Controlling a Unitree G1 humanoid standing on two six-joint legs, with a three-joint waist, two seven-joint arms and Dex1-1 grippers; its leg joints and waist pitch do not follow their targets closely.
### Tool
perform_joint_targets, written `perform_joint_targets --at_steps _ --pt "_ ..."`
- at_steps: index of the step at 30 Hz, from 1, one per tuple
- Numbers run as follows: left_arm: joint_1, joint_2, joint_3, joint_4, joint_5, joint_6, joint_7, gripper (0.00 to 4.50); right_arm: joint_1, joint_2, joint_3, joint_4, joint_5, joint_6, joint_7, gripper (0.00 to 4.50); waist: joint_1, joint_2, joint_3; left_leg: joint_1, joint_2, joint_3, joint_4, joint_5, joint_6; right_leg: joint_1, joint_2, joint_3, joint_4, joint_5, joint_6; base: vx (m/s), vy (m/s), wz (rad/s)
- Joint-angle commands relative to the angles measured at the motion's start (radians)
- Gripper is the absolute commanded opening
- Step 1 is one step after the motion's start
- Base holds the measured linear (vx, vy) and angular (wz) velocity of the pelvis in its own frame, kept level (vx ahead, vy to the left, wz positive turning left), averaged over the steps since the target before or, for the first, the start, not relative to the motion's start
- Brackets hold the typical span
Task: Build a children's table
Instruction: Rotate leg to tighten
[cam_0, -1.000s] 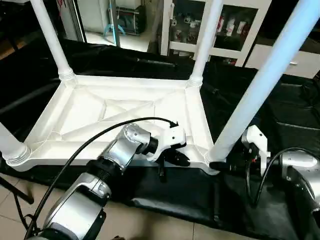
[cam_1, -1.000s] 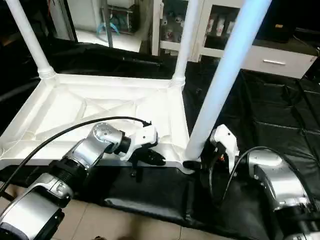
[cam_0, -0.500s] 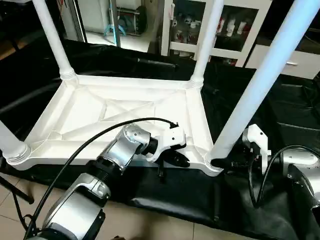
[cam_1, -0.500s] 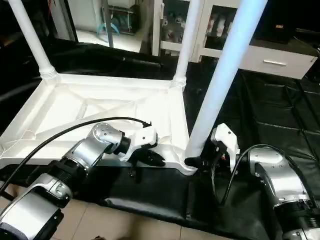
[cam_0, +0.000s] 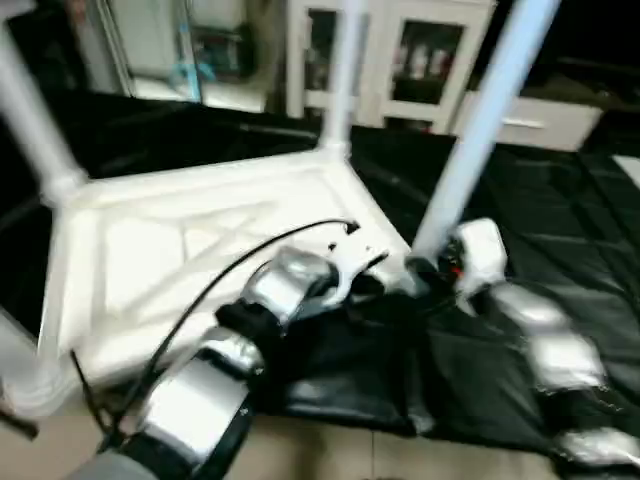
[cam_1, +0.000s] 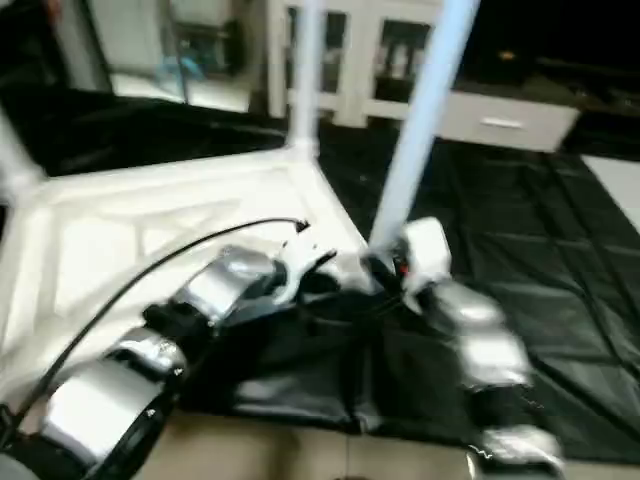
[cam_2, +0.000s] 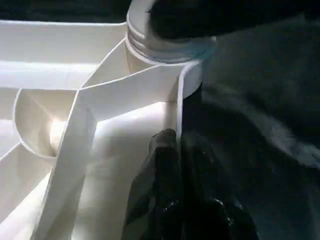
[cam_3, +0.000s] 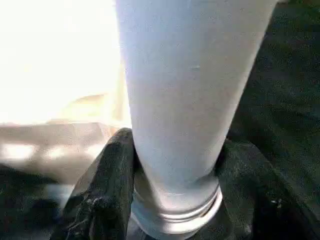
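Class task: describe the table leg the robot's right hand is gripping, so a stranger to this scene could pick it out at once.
Find the upturned white tabletop on the black mat. At its near corner on the robot's right stands a white leg. Unlike the other legs, it has the right hand clamped around its base.

Upturned tabletop (cam_0: 190, 250) on a mat (cam_0: 560, 230), legs standing up from its corners.

The near-right leg (cam_0: 478, 130) rises from its corner socket (cam_2: 160, 37), with the right hand (cam_3: 172, 195) set either side of its base and the left hand (cam_2: 175, 165) just beside it at the tabletop's rim. A far leg (cam_0: 340, 80) stands behind; another (cam_0: 35, 130) to the left. A cabinet (cam_0: 400, 60) seems to stand beyond the mat.
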Motion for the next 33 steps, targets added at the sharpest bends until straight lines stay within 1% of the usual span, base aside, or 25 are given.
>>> perform_joint_targets --at_steps 1,2,3,4,5,6,8,11,12,14,15,17,18,19,20,21,23,24,25,26,27,28,30,32,33 --pt "-0.043 -0.026 0.045 0.023 -0.010 -0.032 0.137 0.00 0.007 0.057 0.059 0.115 -0.082 -0.008 -0.144 1.99 -0.005 0.002 -0.052 -0.003 0.027 -0.035 -0.094 -0.385 -0.023 0.031 -0.035 0.015 -0.088 -0.492 -0.126 0.000 0.000 0.00" --pt "-0.050 -0.034 0.052 0.029 -0.012 -0.039 0.155 0.00 -0.005 0.080 0.066 0.126 -0.086 -0.021 -0.163 1.99 -0.007 -0.001 -0.053 -0.002 0.027 -0.034 -0.093 -0.383 -0.019 0.028 -0.035 0.015 -0.090 -0.485 -0.129 0.000 0.000 0.00" --pt "-0.055 -0.039 0.055 0.033 -0.013 -0.044 0.165 0.00 -0.013 0.095 0.069 0.133 -0.088 -0.028 -0.174 1.98 -0.005 0.000 -0.055 0.004 0.028 -0.030 -0.090 -0.368 -0.009 0.026 -0.036 0.017 -0.092 -0.449 -0.147 0.000 0.000 0.00" --pt "-0.066 -0.047 0.067 0.040 -0.015 -0.053 0.185 0.00 -0.027 0.119 0.065 0.145 -0.087 -0.029 -0.186 1.98 -0.005 -0.001 -0.056 -0.001 0.029 -0.026 -0.090 -0.334 0.007 0.030 -0.033 0.023 -0.082 -0.369 -0.175 0.000 0.000 0.00" --pt "-0.066 -0.047 0.067 0.040 -0.015 -0.053 0.185 0.00 -0.027 0.119 0.065 0.145 -0.087 -0.029 -0.186 1.98 -0.002 0.003 -0.056 -0.003 0.031 -0.024 -0.091 -0.305 0.021 0.033 -0.033 0.024 -0.075 -0.311 -0.193 0.055 0.001 0.04" --pt "-0.078 -0.046 0.074 0.050 -0.012 -0.058 0.197 0.00 -0.035 0.134 0.055 0.148 -0.090 -0.032 -0.204 1.98 -0.001 -0.001 -0.056 -0.004 0.031 -0.021 -0.090 -0.294 0.028 0.034 -0.031 0.024 -0.073 -0.289 -0.200 0.000 0.000 0.00" --pt "-0.083 -0.041 0.075 0.058 -0.011 -0.063 0.197 0.00 -0.040 0.142 0.040 0.151 -0.077 -0.049 -0.203 1.98 0.002 0.002 -0.060 -0.003 0.031 -0.018 -0.086 -0.245 0.051 0.038 -0.034 0.025 -0.063 -0.220 -0.224 0.000 0.000 0.00" --pt "-0.086 -0.029 0.075 0.079 -0.010 -0.086 0.193 0.00 -0.036 0.139 0.032 0.142 -0.084 -0.104 -0.207 1.98 0.010 0.001 -0.064 0.000 0.030 -0.012 -0.079 -0.177 0.083 0.041 -0.034 0.027 -0.052 -0.128 -0.255 0.000 0.000 0.00" --pt "-0.086 -0.026 0.075 0.087 -0.008 -0.097 0.187 0.00 -0.028 0.135 0.028 0.131 -0.073 -0.122 -0.182 1.98 0.011 0.000 -0.065 0.000 0.031 -0.011 -0.078 -0.161 0.091 0.042 -0.034 0.027 -0.050 -0.109 -0.261 0.000 0.000 0.00" --pt "-0.078 -0.018 0.073 0.088 -0.008 -0.114 0.151 0.00 -0.002 0.124 0.005 0.079 -0.012 -0.117 -0.095 1.98 0.018 -0.001 -0.065 0.000 0.033 -0.009 -0.075 -0.117 0.130 0.047 -0.037 0.028 -0.044 -0.068 -0.274 0.000 0.000 0.00" --pt "-0.076 -0.016 0.073 0.089 -0.007 -0.114 0.143 0.00 0.005 0.121 -0.003 0.064 0.005 -0.114 -0.078 2.32 0.019 -0.001 -0.063 0.000 0.033 -0.009 -0.076 -0.114 0.137 0.047 -0.037 0.028 -0.044 -0.067 -0.277 0.000 0.000 0.00" --pt "-0.064 -0.006 0.061 0.077 -0.001 -0.154 0.110 0.00 0.029 0.090 -0.001 0.018 0.009 -0.117 -0.051 2.66 0.027 -0.002 -0.064 0.003 0.035 -0.007 -0.075 -0.109 0.146 0.046 -0.037 0.029 -0.045 -0.075 -0.279 0.000 0.000 0.00" --pt "-0.055 0.000 0.056 0.069 -0.001 -0.159 0.084 0.00 0.045 0.064 0.003 -0.008 0.006 -0.120 -0.028 2.66 0.029 0.000 -0.062 0.002 0.035 -0.007 -0.075 -0.112 0.146 0.046 -0.037 0.029 -0.045 -0.079 -0.278 0.000 0.000 0.00" --pt "-0.040 0.009 0.043 0.052 -0.001 -0.177 0.031 0.00 0.066 0.028 -0.002 -0.046 0.011 -0.113 0.006 2.78 0.034 -0.004 -0.060 0.000 0.034 -0.008 -0.076 -0.122 0.145 0.049 -0.036 0.029 -0.047 -0.100 -0.266 0.000 0.000 0.00" --pt "-0.037 0.012 0.041 0.048 -0.001 -0.175 0.019 0.00 0.070 0.020 -0.005 -0.055 0.014 -0.109 0.013 2.78 0.033 -0.004 -0.059 -0.005 0.034 -0.009 -0.077 -0.136 0.141 0.051 -0.038 0.029 -0.049 -0.135 -0.253 0.000 0.000 0.00" --pt "-0.032 0.016 0.038 0.043 -0.002 -0.169 0.004 0.00 0.075 0.009 -0.011 -0.067 0.018 -0.105 0.021 2.93 0.033 -0.004 -0.059 -0.005 0.034 -0.009 -0.077 -0.136 0.141 0.051 -0.038 0.029 -0.049 -0.135 -0.253 0.000 0.000 0.00" --pt "-0.016 0.030 0.021 0.028 0.001 -0.170 -0.045 0.00 0.087 -0.025 -0.022 -0.094 0.026 -0.104 0.050 3.12 0.034 -0.004 -0.057 0.001 0.035 -0.006 -0.077 -0.172 0.122 0.041 -0.036 0.032 -0.056 -0.189 -0.255 0.000 0.000 0.00" --pt "-0.004 0.039 0.012 0.014 -0.002 -0.182 -0.090 0.00 0.093 -0.051 -0.026 -0.110 0.031 -0.103 0.076 3.15 0.034 -0.004 -0.057 -0.001 0.035 -0.006 -0.077 -0.172 0.123 0.043 -0.036 0.032 -0.055 -0.193 -0.256 0.000 0.000 0.00" --pt "0.013 0.056 0.002 -0.007 -0.005 -0.207 -0.144 0.00 0.103 -0.094 -0.029 -0.135 0.047 -0.093 0.142 3.23 0.037 0.002 -0.054 0.001 0.035 -0.005 -0.078 -0.179 0.120 0.040 -0.035 0.032 -0.057 -0.207 -0.253 0.000 0.000 0.00" --pt "0.023 0.066 -0.003 -0.021 -0.007 -0.225 -0.180 0.00 0.111 -0.123 -0.031 -0.154 0.060 -0.083 0.189 3.37 0.040 -0.003 -0.053 -0.001 0.036 -0.006 -0.078 -0.190 0.123 0.044 -0.035 0.033 -0.057 -0.214 -0.246 0.000 0.000 0.00" --pt "0.034 0.080 -0.009 -0.036 -0.011 -0.240 -0.224 0.00 0.122 -0.159 -0.026 -0.178 0.082 -0.066 0.263 3.49 0.041 -0.003 -0.052 -0.003 0.036 -0.006 -0.078 -0.191 0.129 0.044 -0.035 0.033 -0.057 -0.216 -0.244 0.000 0.000 0.00" --pt "0.047 0.098 -0.021 -0.056 -0.015 -0.257 -0.285 0.00 0.135 -0.200 -0.019 -0.206 0.113 -0.050 0.352 3.55 0.042 0.004 -0.053 -0.001 0.036 -0.006 -0.077 -0.191 0.130 0.043 -0.035 0.034 -0.056 -0.214 -0.246 0.000 0.000 0.00" --pt "0.073 0.134 -0.046 -0.101 -0.036 -0.268 -0.426 0.00 0.176 -0.292 0.003 -0.280 0.178 -0.021 0.545 3.65 0.047 0.001 -0.053 0.001 0.039 -0.006 -0.077 -0.200 0.140 0.046 -0.035 0.034 -0.055 -0.203 -0.247 0.000 0.000 0.00" --pt "0.082 0.146 -0.054 -0.116 -0.042 -0.259 -0.469 0.00 0.190 -0.320 0.009 -0.304 0.197 -0.002 0.602 3.75 0.054 0.002 -0.049 -0.002 0.043 -0.005 -0.079 -0.203 0.141 0.041 -0.038 0.037 -0.054 -0.211 -0.256 0.000 0.000 0.00" --pt "0.082 0.146 -0.054 -0.116 -0.042 -0.259 -0.469 0.00 0.190 -0.320 0.009 -0.304 0.197 -0.002 0.602 3.88 0.059 0.003 -0.053 0.006 0.044 -0.004 -0.078 -0.207 0.127 0.035 -0.037 0.036 -0.055 -0.221 -0.260 0.000 0.000 0.00"
